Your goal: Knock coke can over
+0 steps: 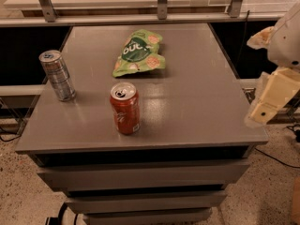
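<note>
Your end effector point(268, 100), gripper wide open, hung off the counter's point(201, 111) right edge, well apart from the upright coke can point(125, 108) near the front, likely staged for a sideways swipe.

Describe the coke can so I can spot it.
The gripper hangs off the right side of the grey table. Near its front edge, left of centre, the coke can stands upright before the green snack bag. It is red-orange, shorter than the slim silver can on its left.
</note>
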You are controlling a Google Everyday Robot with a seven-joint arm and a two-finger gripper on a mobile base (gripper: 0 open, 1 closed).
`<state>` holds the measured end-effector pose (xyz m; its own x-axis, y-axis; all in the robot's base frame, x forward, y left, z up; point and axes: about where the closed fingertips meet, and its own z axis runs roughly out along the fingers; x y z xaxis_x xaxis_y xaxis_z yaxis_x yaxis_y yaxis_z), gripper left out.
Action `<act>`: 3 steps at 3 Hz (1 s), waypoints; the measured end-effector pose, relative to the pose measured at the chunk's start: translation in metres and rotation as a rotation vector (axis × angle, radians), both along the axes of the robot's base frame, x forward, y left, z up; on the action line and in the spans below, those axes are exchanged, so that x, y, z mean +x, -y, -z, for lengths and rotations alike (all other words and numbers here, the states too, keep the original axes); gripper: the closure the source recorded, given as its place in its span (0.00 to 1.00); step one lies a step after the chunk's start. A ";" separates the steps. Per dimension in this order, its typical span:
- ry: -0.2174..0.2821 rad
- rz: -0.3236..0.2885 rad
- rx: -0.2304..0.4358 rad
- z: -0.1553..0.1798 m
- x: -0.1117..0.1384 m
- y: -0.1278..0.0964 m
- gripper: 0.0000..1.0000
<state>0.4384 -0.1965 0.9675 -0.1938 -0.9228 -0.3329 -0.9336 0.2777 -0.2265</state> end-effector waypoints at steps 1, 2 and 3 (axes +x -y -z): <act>-0.011 -0.068 0.176 0.029 0.001 -0.052 0.00; -0.033 -0.128 0.316 0.064 0.002 -0.112 0.00; -0.049 -0.167 0.436 0.094 0.008 -0.167 0.00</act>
